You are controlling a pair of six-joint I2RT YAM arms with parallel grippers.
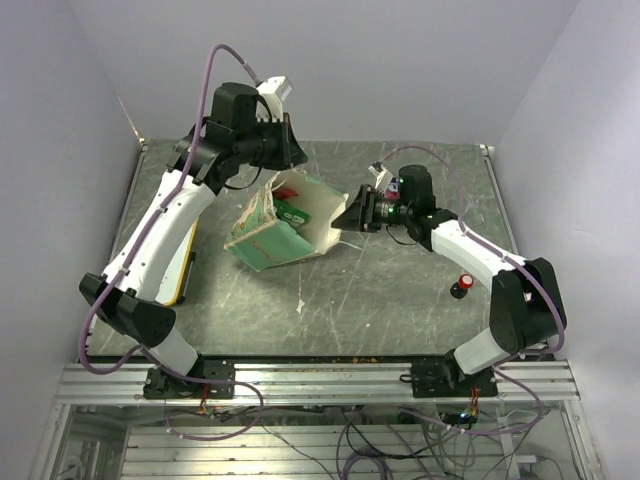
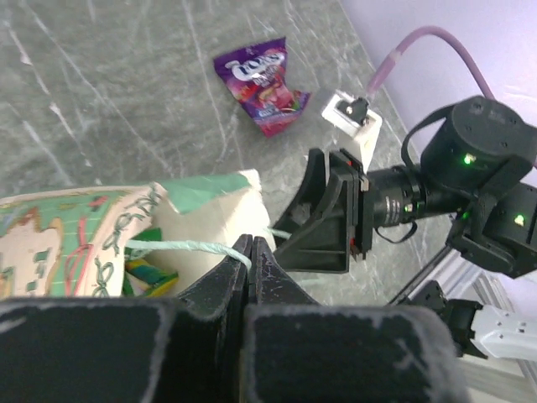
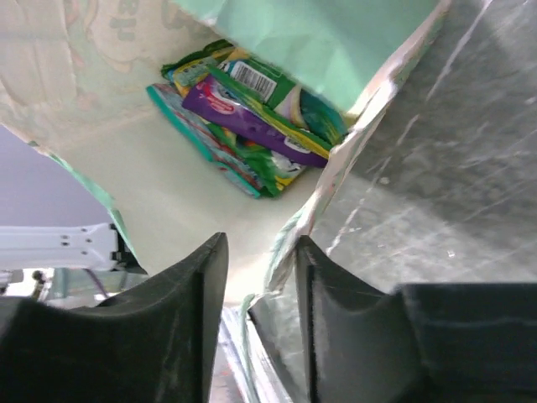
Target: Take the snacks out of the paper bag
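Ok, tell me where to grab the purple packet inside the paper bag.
I'd take the purple packet by its exposed long edge, reaching in through the mouth of the paper bag, which the right gripper faces. It lies flat, and a green packet overlaps its other edge.

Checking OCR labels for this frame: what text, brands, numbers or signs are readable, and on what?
Nothing reads cleanly.
Logo on the purple packet lying on the table: too blurred to read.
Print on the packets inside the paper bag: blurred. There is a barcode on a green one, its digits too small.
Front of the paper bag: printed pattern, no legible words.
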